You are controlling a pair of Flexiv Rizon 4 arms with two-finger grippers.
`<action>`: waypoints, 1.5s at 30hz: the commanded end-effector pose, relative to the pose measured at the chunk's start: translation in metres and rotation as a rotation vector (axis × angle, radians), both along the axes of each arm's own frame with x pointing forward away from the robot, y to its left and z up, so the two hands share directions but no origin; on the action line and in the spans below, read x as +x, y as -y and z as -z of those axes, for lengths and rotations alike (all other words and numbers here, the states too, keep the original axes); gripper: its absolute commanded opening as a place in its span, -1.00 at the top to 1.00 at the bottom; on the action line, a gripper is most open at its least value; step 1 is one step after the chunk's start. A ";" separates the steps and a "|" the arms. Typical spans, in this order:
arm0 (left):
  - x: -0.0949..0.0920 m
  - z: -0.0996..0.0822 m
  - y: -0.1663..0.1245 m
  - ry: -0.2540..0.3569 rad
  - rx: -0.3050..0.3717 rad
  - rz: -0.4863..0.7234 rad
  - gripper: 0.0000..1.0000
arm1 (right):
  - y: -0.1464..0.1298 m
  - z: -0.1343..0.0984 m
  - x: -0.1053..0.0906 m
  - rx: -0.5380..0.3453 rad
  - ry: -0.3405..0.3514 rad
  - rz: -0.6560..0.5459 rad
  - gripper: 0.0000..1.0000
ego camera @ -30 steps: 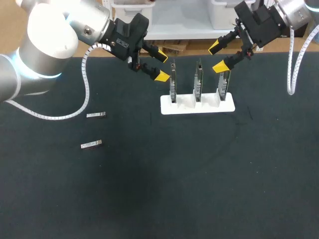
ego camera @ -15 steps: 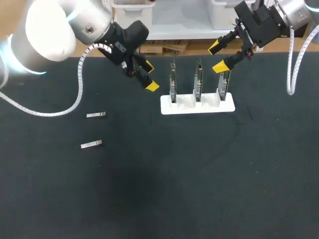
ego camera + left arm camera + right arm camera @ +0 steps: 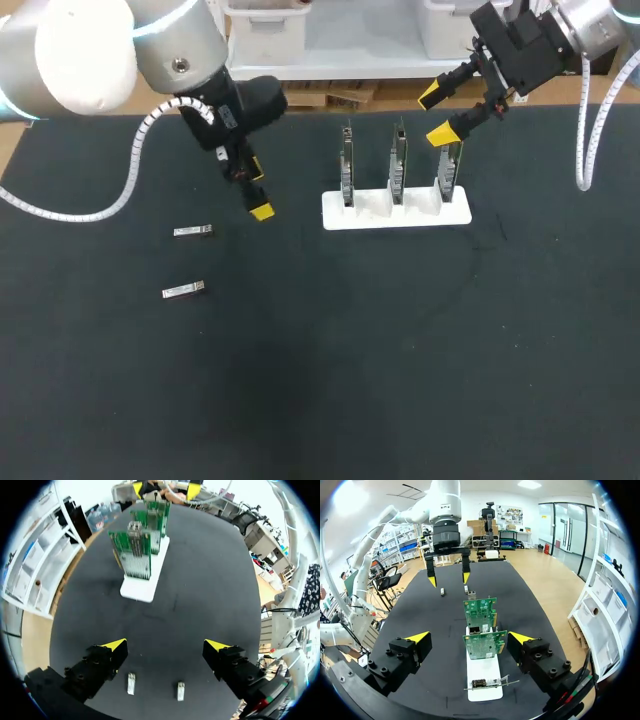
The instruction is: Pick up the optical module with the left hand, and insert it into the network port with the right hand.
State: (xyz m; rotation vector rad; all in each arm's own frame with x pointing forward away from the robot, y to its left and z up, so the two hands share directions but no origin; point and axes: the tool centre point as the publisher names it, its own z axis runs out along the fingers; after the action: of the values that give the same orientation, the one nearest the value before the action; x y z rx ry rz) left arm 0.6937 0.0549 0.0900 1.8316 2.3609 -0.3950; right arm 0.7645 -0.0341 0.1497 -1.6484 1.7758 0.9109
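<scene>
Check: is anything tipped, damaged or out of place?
Nothing stands out. Three green circuit boards stand upright in the white holder; two small silver optical modules lie on the black table; left hand and right hand are open.

A white stand [image 3: 420,216] sits on the black table [image 3: 400,380].

head view | left tool [image 3: 259,197]: one fingertip mostly hidden | right arm [image 3: 592,24]: cut by edge
</scene>
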 end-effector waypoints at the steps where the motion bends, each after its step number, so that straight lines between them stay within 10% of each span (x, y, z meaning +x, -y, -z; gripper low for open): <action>1: 0.003 -0.002 -0.007 -0.030 0.111 0.035 -1.00 | 0.000 0.000 -0.002 -0.001 0.002 0.004 -1.00; 8: -0.002 0.006 -0.031 -0.067 0.220 0.056 -1.00 | 0.000 0.000 -0.002 -0.001 0.002 0.004 -1.00; 32: 0.000 0.004 -0.040 -0.062 0.206 0.029 -1.00 | 0.000 0.000 -0.002 -0.001 0.002 0.004 -1.00; 45: 0.004 0.018 -0.047 0.157 0.257 0.141 -1.00 | 0.000 0.000 -0.002 -0.001 0.002 0.004 -1.00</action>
State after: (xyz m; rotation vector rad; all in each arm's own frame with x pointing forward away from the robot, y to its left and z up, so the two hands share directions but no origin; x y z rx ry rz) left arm 0.7083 0.0921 0.0759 2.0959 2.3037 -0.0030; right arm 0.7644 -0.0341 0.1497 -1.6481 1.7759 0.9106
